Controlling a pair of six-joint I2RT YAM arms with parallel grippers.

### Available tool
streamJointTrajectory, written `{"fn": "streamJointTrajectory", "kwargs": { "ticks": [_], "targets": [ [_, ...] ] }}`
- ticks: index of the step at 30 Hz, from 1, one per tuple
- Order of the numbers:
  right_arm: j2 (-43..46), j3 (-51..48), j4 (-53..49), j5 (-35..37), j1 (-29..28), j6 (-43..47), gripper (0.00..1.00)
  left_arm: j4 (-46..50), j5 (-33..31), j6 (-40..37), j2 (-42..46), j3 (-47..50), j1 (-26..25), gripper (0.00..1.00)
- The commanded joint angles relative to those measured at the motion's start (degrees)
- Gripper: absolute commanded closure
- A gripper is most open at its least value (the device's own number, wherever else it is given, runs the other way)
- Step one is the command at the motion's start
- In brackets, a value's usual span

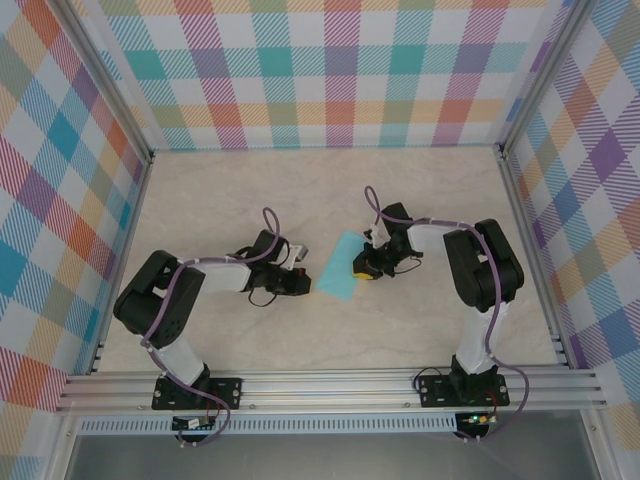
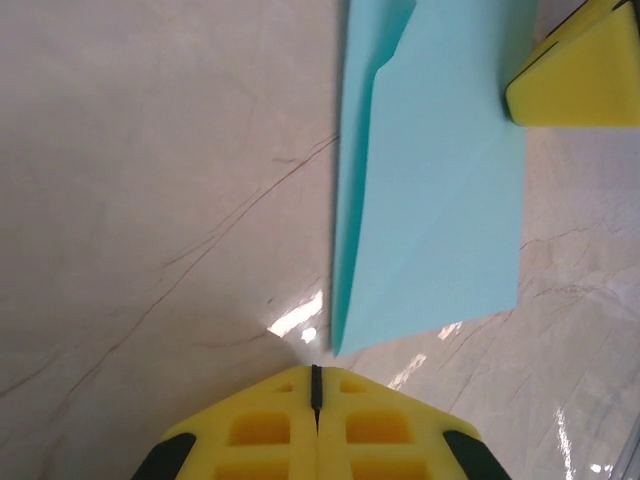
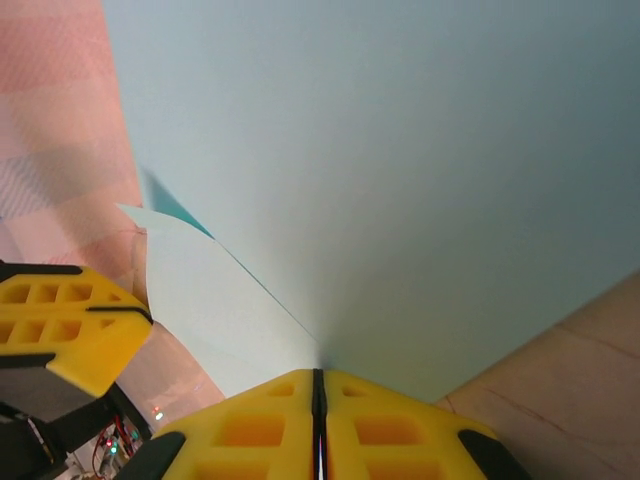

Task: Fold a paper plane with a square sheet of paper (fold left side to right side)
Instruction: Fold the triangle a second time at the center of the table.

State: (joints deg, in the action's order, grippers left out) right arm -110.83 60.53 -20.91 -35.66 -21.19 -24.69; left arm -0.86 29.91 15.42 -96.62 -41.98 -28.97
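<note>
At mid-table, the partly folded teal sheet of paper (image 1: 338,277) sits between the arms, the right gripper (image 1: 364,267) pinched on its edge and the left gripper (image 1: 303,285) closed, empty, just beside it. A side fold seems under way; next, edges need aligning and the crease pressing flat

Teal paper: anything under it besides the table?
Tabletop shows all around the folded teal paper, and a second layer of it shows along its left edge. The right gripper is shut on its right edge. The patch directly beneath is covered, so cannot tell.
</note>
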Motion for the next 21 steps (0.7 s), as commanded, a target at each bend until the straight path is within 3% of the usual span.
{"fn": "streamJointTrajectory", "kwargs": {
  "ticks": [1,5,12,16,21],
  "targets": [
    [-0.4,-2.3,1.3,2.2,0.8,1.8,0.89,4.5,-1.0,0.7,3.6,1.4,1.8,0.96],
    [2.9,-1.8,4.5,-1.3,0.8,1.2,0.85,1.2,1.5,3.1,5.5,0.7,1.7,0.82],
    [14.3,-1.4,1.5,4.2,0.8,3.9,0.57,-1.3,3.7,4.6,2.3,-4.7,1.7,0.6],
    [20.0,-4.4,-1.3,7.2,0.8,4.7,0.44,-2.8,5.4,5.0,-1.6,-7.7,1.7,0.57],
    [24.8,-9.1,-0.7,6.1,0.8,3.0,0.32,-3.8,7.2,5.0,-6.0,-10.7,1.4,0.55]
  ]
}}
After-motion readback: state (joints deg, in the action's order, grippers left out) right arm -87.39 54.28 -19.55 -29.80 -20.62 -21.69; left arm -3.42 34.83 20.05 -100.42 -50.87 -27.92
